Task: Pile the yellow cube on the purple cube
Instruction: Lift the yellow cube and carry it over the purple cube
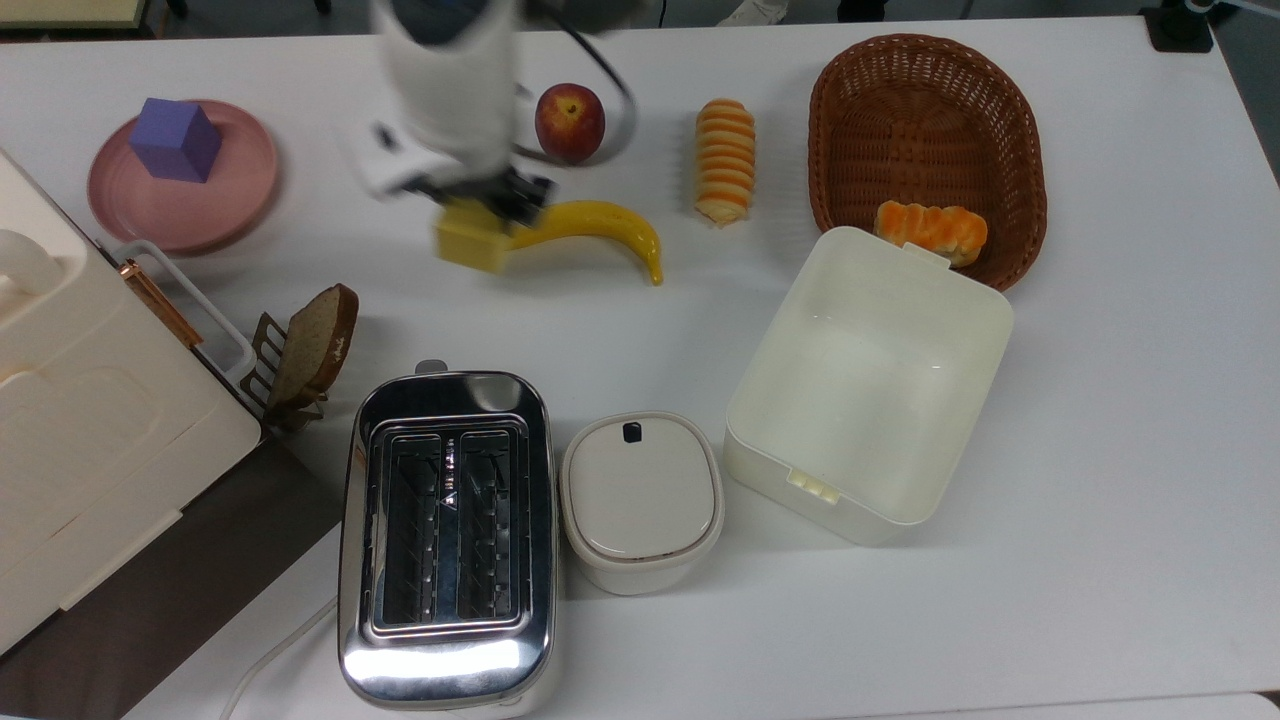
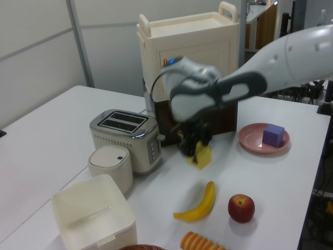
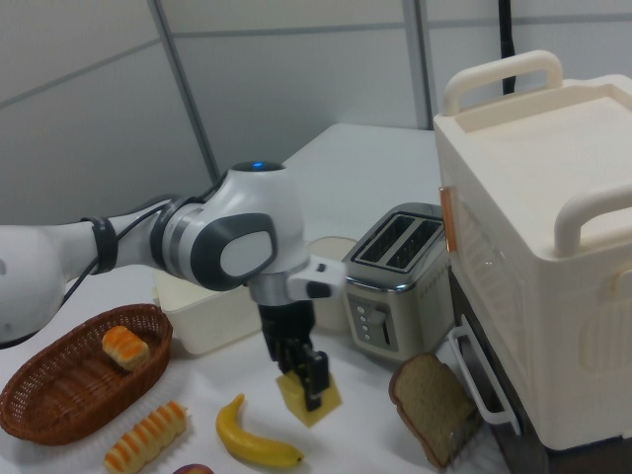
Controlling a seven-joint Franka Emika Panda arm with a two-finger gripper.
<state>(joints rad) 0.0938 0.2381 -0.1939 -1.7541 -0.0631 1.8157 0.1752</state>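
Hand: the hand (image 3: 300, 374) is clamped on the yellow cube (image 3: 309, 397), holding it tilted above the table (image 1: 1100, 400).
Purple cube: the purple cube (image 1: 175, 140) sits on the pink plate (image 1: 180, 215), well apart.
Banana: the banana (image 1: 600, 225) lies near the yellow cube.

A plain matte yellow cube (image 1: 470, 244) is seen against a white surface (image 1: 1100, 400). A violet-blue cube (image 1: 175, 140) is set on a round pink plate (image 1: 240, 190). A curved yellow banana (image 1: 600, 228), a red apple (image 1: 569, 121) and an orange-and-cream striped bread roll (image 1: 724, 160) are shown beside a brown woven wicker basket (image 1: 925, 100). The toaster (image 1: 447, 540) is mirrored chrome silver.
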